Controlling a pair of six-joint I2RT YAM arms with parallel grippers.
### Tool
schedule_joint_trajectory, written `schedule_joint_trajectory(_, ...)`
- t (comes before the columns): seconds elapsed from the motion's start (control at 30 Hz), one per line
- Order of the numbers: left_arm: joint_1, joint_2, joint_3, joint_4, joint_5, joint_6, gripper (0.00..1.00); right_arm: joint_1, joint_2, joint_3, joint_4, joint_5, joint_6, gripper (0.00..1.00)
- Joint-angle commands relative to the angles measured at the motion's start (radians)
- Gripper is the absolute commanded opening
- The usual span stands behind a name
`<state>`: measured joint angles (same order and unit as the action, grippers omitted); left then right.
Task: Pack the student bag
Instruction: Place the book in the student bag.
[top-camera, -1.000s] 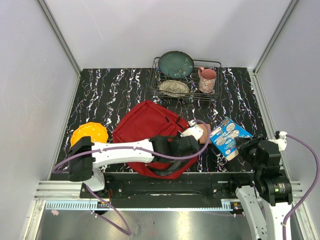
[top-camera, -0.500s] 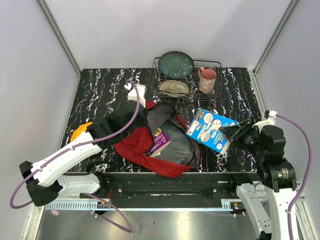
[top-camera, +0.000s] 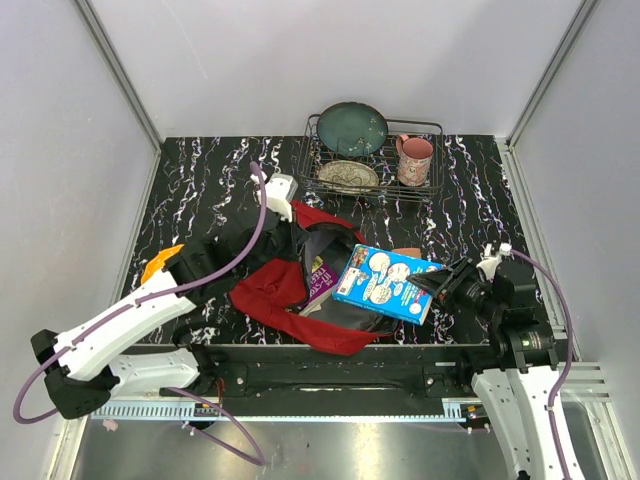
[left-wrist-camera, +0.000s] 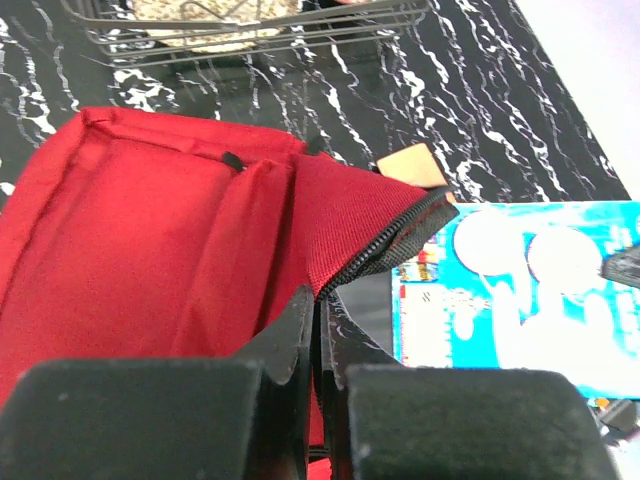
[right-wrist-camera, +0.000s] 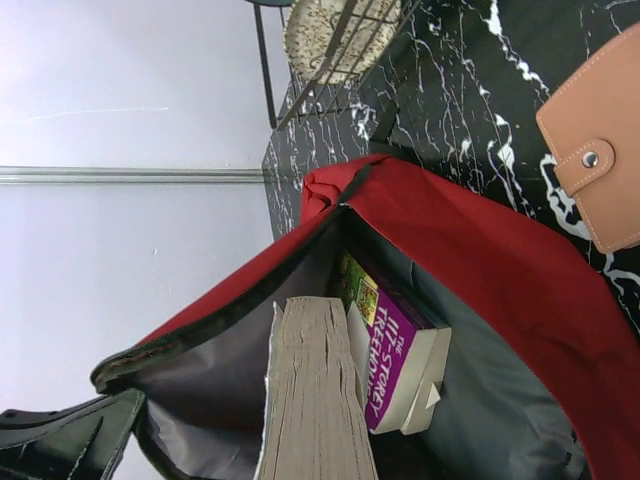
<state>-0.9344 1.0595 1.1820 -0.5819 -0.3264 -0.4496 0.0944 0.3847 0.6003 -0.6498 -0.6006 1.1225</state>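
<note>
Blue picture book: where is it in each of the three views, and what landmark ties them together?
Top external: blue picture book centre-right, over the open student bag, held by the right gripper.
Left wrist: blue picture book at the right edge, cover up, beside the bag's red flap.
Right wrist: blue picture book at bottom centre, page edges only, at the bag's mouth.
Shared landmark: the red student bag, seen in all three.

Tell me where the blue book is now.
The blue book sits right of centre in the top view, held by the right pincer over the open student bag, beside the purple book inside it.
</note>
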Motion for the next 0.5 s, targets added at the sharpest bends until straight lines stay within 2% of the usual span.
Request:
schedule_joint_trajectory(0.0,-0.009,0.0,-0.004,0.132,0.102,-0.027,0.0,0.001,-0.027,-0.026,0.186,-0.064,0.1,0.0)
schedule_joint_trajectory(0.1,-0.032,0.011,-0.009,0.139,0.115,-0.029,0.0,0.001,-0.014,-0.088,0.28,-0.082,0.144,0.0)
schedule_joint_trajectory(0.47,-0.107,0.03,0.002,0.155,0.095,-0.06,0.0,0.001,0.097,-0.111,0.315,-0.062,0.129,0.0)
